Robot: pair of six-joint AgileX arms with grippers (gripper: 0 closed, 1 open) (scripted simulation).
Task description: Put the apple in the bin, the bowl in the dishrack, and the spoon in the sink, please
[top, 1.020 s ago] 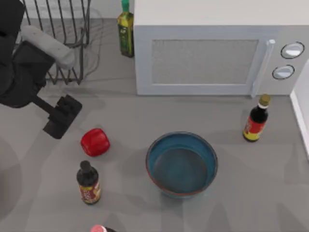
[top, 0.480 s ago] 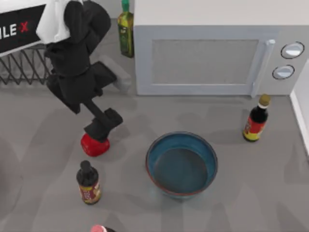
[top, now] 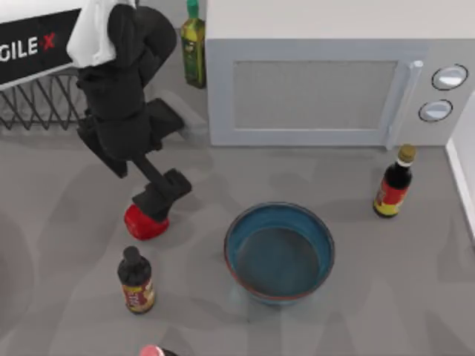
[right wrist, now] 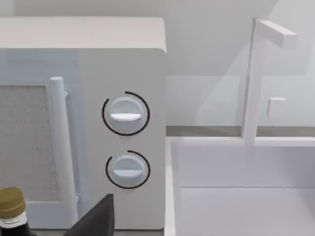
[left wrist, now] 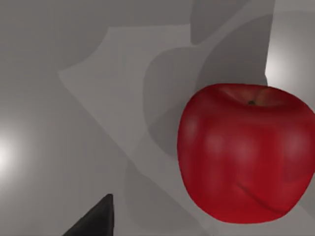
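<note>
The step in hand was the first of the three: taking up the apple (top: pixel 144 225) for the bin. In the top view the left gripper (top: pixel 157 199) stood directly over the apple at the left-centre of the frame, its dark body covering the fruit's upper edge. Whether its fingers were spread or closed could not be told. In the left wrist view the apple (left wrist: pixel 246 152) sat at the right of the frame and one dark fingertip (left wrist: pixel 96 220) showed at the lower left, well apart from the fruit, so no grasp was judged to be made yet.

The apple was a small, glossy red fruit, rounded but slightly blocky, with a dark stem dimple at its crown, resting on the grey table (top: pixel 74 282). A dark sauce bottle (top: pixel 135 280) with a red label stood near it, lower in the frame.

The next move, as judged, called for the fingers to straddle the fruit and close on its sides before lifting. The glossy, rounded skin may slip under an off-centre grip.

The bowl (top: pixel 279 252), teal inside with a thin reddish-brown rim, sat untouched at lower centre. The dishrack (top: pixel 37 104) lay at the upper left, partly behind the arm.

The right arm was idle, its wrist view facing the microwave (right wrist: pixel 123 137) and a white sink (right wrist: pixel 236 196).
</note>
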